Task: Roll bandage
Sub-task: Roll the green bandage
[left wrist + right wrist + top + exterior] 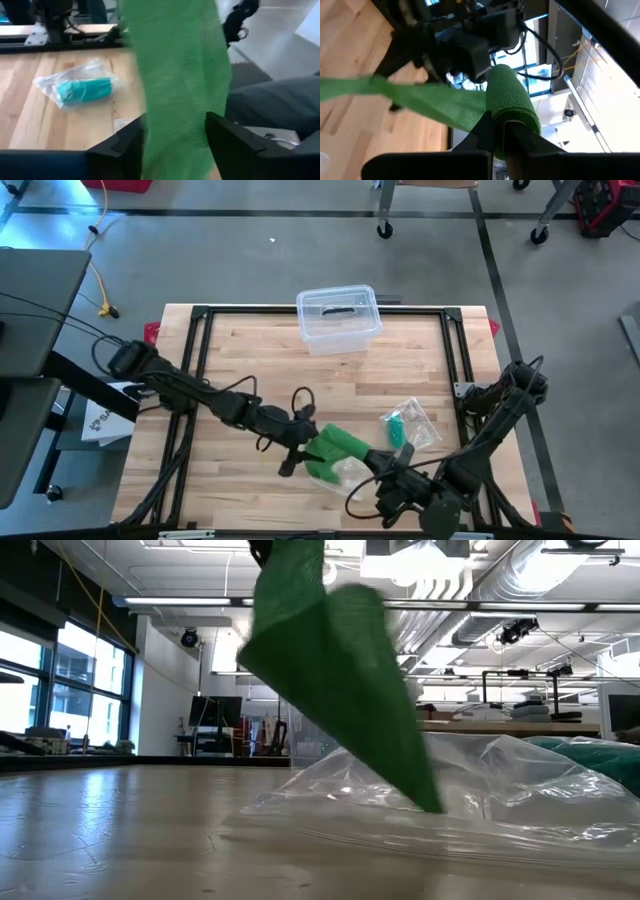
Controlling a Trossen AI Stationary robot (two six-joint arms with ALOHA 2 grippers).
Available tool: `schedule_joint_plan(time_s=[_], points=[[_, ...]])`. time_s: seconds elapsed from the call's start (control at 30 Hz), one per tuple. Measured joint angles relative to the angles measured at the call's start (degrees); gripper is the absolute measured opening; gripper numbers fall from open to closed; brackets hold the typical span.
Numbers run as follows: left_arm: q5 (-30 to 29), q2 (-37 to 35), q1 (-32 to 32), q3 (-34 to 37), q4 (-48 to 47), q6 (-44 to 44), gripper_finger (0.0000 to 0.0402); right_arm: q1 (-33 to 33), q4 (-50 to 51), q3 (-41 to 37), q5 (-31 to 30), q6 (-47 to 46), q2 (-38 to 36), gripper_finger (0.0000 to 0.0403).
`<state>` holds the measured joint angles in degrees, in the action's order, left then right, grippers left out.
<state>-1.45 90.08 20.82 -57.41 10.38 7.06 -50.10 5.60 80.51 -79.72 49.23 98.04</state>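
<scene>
No brand, label or legible writing shows on any item on the counter (240, 340); a white sheet beyond its left edge carries dark print too small to read.

The green bandage (340, 446) lies near the front edge of the counter, slightly right of centre. Its long axis runs from the left gripper (300, 442) toward the right gripper (392, 476), angled toward the front right corner. In the low view the strip hangs as a tapering band, narrow end down on a clear plastic bag (480, 790).

Left gripper: fingers (122, 147) released, standing apart either side of the strip, which passes between them; contact with the cloth appears absent, though the view is too close to be certain.

Right gripper: clenched on the rolled end of the bandage, the roll standing above its fingers (487, 132) in the right wrist view.

A second bag holding a teal roll (398, 426) lies just beyond the bandage, toward the right edge. A clear lidded box (338, 317) sits at the middle of the back edge.

The bandage hides the middle of the left wrist view.
</scene>
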Motion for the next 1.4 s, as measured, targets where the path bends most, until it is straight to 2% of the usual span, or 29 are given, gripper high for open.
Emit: schedule_joint_plan(time_s=[0.1, 0.23, 0.37, 0.5, 0.7, 0.83, 0.9, 1.0, 1.07, 1.2, 1.3, 1.4], points=[[-1.64, 1.80, -0.41, 0.04, 1.17, -0.79, 0.0208, 0.28, -0.64, 0.00, 0.20, -3.03, 0.09, 0.0009], [-6.86, 3.27, -1.87, 0.04, 4.14, 1.91, 0.0215, -0.49, -1.48, 0.00, 0.09, -6.62, 0.02, 0.0009], [-5.57, 4.77, -1.69, 0.06, 12.24, -1.83, 0.0215, -2.15, -3.38, 0.00, 0.47, -10.69, 0.00, 0.0009], [-5.71, 5.60, 0.59, 0.03, 17.82, -7.32, 0.0215, -4.59, -12.32, 0.00, 0.57, -5.95, 0.00, 0.0009], [-6.57, 9.87, 0.79, 0.04, 26.70, -5.85, 0.0215, -6.99, -23.80, 0.00, 0.70, -5.08, 0.00, 0.0009], [-4.34, 11.07, -1.18, 0.04, 26.46, -6.29, 0.0215, -7.86, -24.35, 0.00, 0.72, -13.72, -0.15, 0.0009], [-1.14, 10.60, -2.26, 0.04, 27.96, -6.26, 0.0215, -8.53, -24.82, 0.00, 0.75, -15.86, -0.22, 0.0009], [5.46, 10.16, -2.66, 0.02, 35.12, -6.34, 0.0215, -9.18, -25.23, 0.00, 0.90, -17.42, -0.26, 0.0009], [6.00, 10.15, -1.80, 0.00, 39.58, -7.72, 0.0215, -9.36, -26.58, 0.00, 0.98, -17.42, -0.26, 0.0009], [-0.97, 10.24, 0.59, 0.00, 41.88, -14.94, 0.0215, -9.30, -26.90, 0.00, 0.97, -17.75, -0.26, 0.0009], [-6.03, 10.27, 2.02, 0.02, 47.02, -20.28, 0.0215, -8.85, -26.92, 0.00, 0.98, -17.47, -0.26, 0.0009], [-6.67, 10.22, 2.58, -0.07, 53.27, -24.86, 0.0215, -8.18, -26.88, 0.00, 3.23, -17.51, -0.26, 0.0009]])
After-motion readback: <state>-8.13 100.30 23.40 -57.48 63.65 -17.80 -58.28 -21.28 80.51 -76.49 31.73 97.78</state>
